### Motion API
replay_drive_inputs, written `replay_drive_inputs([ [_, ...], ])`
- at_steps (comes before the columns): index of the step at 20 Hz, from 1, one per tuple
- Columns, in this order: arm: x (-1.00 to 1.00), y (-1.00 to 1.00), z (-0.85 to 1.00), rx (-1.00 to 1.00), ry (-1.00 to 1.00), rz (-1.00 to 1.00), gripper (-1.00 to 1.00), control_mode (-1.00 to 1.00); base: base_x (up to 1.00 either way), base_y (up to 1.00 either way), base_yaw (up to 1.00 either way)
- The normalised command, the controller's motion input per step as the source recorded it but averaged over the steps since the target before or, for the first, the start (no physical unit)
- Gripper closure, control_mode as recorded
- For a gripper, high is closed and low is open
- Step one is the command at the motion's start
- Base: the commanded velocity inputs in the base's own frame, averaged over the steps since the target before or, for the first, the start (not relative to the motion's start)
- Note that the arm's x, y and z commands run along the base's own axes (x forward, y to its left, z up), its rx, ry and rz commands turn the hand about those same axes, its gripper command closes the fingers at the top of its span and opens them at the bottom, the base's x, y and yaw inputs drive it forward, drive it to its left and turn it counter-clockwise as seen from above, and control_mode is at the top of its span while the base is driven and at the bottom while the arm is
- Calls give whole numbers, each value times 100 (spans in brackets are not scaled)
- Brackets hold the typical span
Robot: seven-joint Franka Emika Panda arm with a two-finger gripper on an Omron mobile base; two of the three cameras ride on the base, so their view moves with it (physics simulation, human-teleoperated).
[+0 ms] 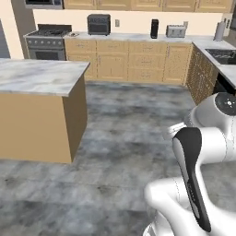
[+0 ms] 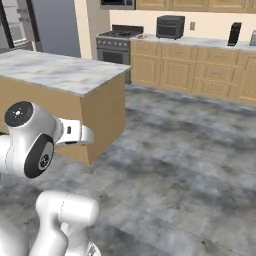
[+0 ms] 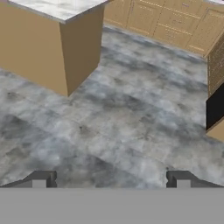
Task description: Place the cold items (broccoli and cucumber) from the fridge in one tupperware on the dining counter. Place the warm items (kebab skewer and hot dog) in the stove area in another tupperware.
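My gripper (image 3: 111,180) is open, its two dark fingertips (image 3: 43,179) far apart over bare grey floor with nothing between them. The dining counter, a wooden island with a marble top (image 1: 37,76) (image 2: 60,70) (image 3: 61,8), stands ahead to the left, and the part of its top that I see is bare. The stove (image 1: 46,42) (image 2: 116,42) is at the back wall, with a small object I cannot identify beside it on the counter (image 1: 73,34). The grey fridge (image 2: 52,27) stands left of the stove. Broccoli, cucumber, kebab skewer, hot dog and tupperware are out of view.
Wooden cabinets (image 1: 129,60) line the back wall under a counter carrying a toaster oven (image 1: 98,24), a dark appliance (image 1: 154,28) and a toaster (image 1: 175,31). A sink counter (image 1: 221,57) runs along the right. Open grey floor (image 1: 129,138) lies between island and cabinets.
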Motion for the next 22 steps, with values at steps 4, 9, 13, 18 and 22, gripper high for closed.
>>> replay_drive_inputs([
  [4,0,0,0,0,0,0,-100,100,100,-89,2],
  [9,0,0,0,0,0,0,-100,100,100,-86,-3],
  [13,0,0,0,0,0,0,-100,100,100,-57,-14],
  [18,0,0,0,0,0,0,-100,100,100,-11,-2],
  [22,0,0,0,0,0,0,-100,100,100,0,0],
])
